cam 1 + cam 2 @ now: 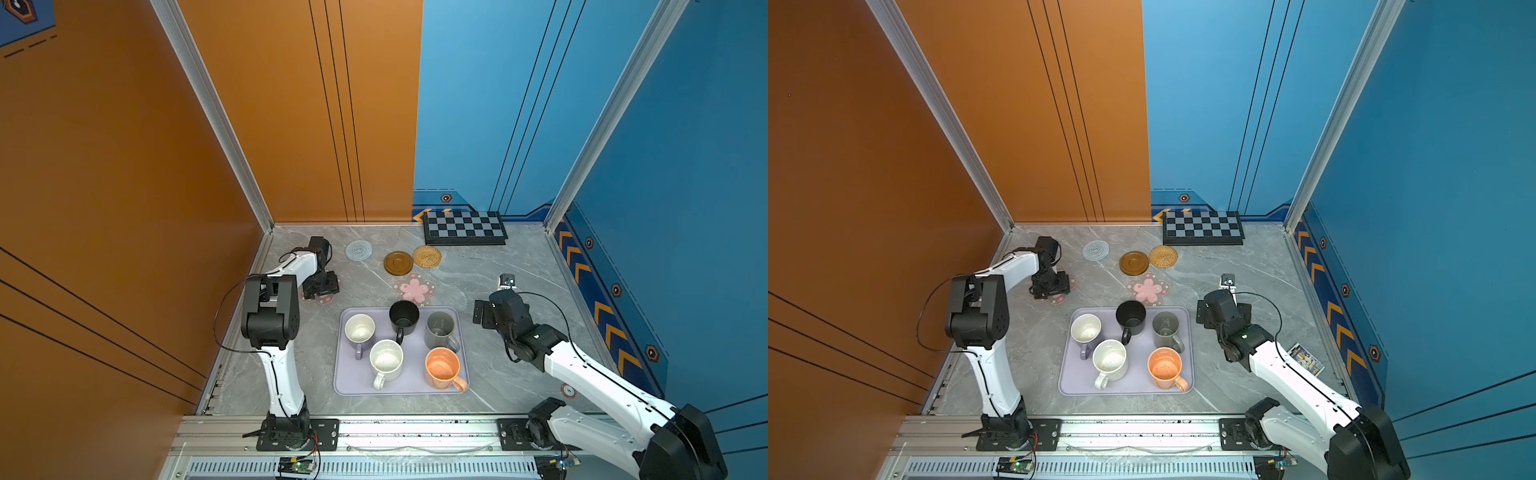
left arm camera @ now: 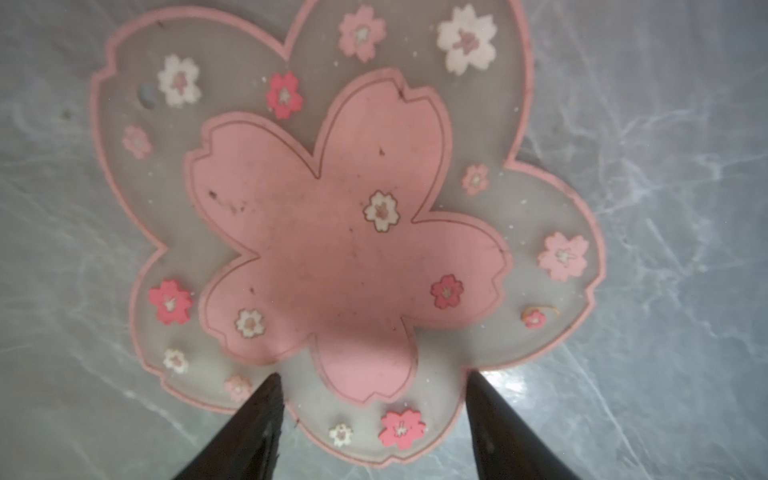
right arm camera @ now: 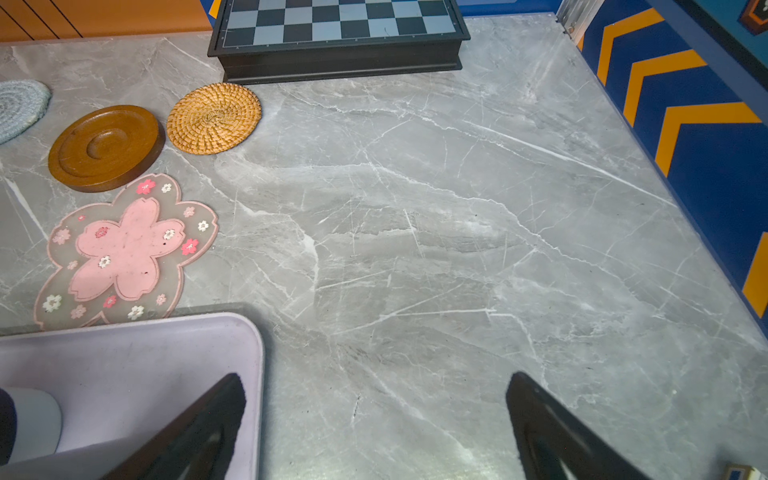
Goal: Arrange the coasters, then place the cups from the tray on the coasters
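Left pincer (image 2: 372,376), jaws apart, hangs over a pink flower coaster (image 2: 332,232) on the counter (image 1: 478,266), far-left of the tray (image 1: 409,384). Right pincer (image 3: 376,377), jaws wide apart and empty, is right of the tray. All 5 cups (image 1: 386,359) stand in the tray; 4 other coasters (image 1: 398,263) lie beyond it.

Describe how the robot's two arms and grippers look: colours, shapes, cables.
The left arm and right arm have white link shells, boxy black joint housings and black bases bolted to a silver rail. A thin black cable loops loosely beside each. The left gripper and right gripper are black, with flat fingers with blunt ends.
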### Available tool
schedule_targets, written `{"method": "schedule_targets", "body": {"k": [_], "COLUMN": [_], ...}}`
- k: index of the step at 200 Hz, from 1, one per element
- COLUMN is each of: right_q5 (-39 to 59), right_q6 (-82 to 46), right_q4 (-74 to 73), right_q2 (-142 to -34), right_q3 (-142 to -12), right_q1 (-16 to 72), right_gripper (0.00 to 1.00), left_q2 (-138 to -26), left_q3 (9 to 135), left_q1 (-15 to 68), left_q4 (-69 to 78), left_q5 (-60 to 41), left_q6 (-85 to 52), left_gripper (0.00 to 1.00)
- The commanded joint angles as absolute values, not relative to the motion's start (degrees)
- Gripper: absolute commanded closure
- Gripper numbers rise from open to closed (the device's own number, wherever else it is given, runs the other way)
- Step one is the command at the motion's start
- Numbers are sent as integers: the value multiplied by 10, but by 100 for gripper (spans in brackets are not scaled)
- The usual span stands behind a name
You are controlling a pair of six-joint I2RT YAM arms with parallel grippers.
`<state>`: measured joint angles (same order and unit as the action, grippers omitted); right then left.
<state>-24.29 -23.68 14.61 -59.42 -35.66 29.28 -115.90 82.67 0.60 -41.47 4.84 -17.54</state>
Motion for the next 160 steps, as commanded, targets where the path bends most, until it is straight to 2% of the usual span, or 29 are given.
{"method": "schedule_targets", "body": {"k": [1,123,160], "right_q5": [-254,-257,-259], "right_q6": [-249,-258,-258], "right_q4": [165,165,167], "right_q2": [-588,-586,-579], "right_q3": [-353,-344,-340], "right_q1": [296,299,300], "right_gripper": [0,0,0], "left_q2": [-1143,-1184,-1151], "left_q3": [826,874,845], "left_q1": [1,16,29], "left_q4": [-433,-432,-432], "left_q5": [74,44,58], "left_q6": [-163,-181,-182], "left_gripper": [29,29,29]}}
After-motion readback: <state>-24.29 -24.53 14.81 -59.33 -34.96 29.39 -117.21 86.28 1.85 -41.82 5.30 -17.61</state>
